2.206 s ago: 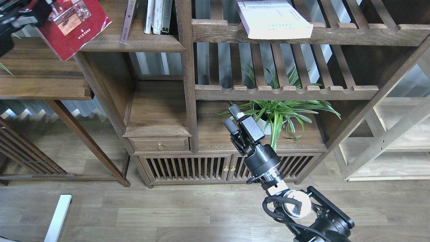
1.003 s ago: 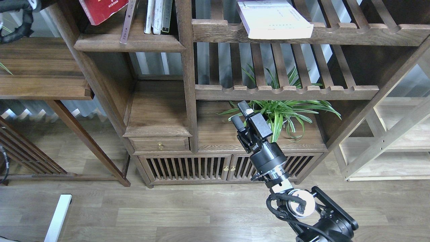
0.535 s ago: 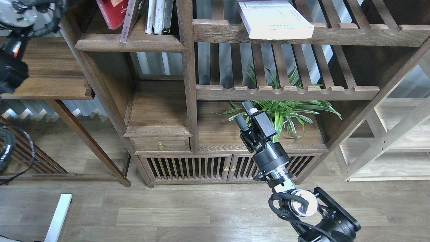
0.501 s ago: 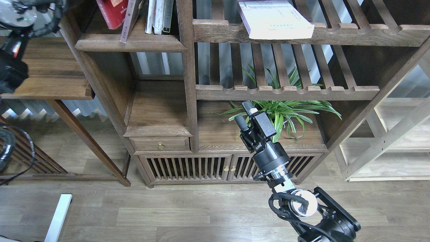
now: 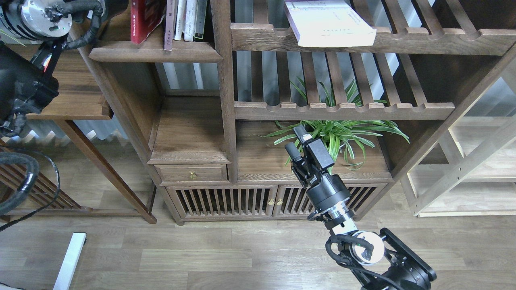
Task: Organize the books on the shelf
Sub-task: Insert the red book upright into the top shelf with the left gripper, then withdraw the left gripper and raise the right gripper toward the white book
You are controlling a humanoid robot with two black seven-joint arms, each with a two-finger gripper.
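You have the red book standing upright on the solid walnut shelf at upper left, leaning close against a maroon-spined book and the row of pale-spined books to its right. That much of the job looks done, though the row runs off the top of the view, so you cannot check how squarely it sits.

What seems left is the thick white-lilac book. It lies flat on the upper slatted rack to the right, its near edge overhanging the scalloped rail, well apart from the shelf.

Your left arm enters at the upper left corner, but its far end is out of frame, so its jaws are not visible. Your right gripper hovers low in front of the spider plant, jaws spread and holding nothing.

Between that gripper and the lilac book sit the plant's leaves and the lower slatted rack; a straight lift risks brushing both. The vertical post divides the rack from the shelf.
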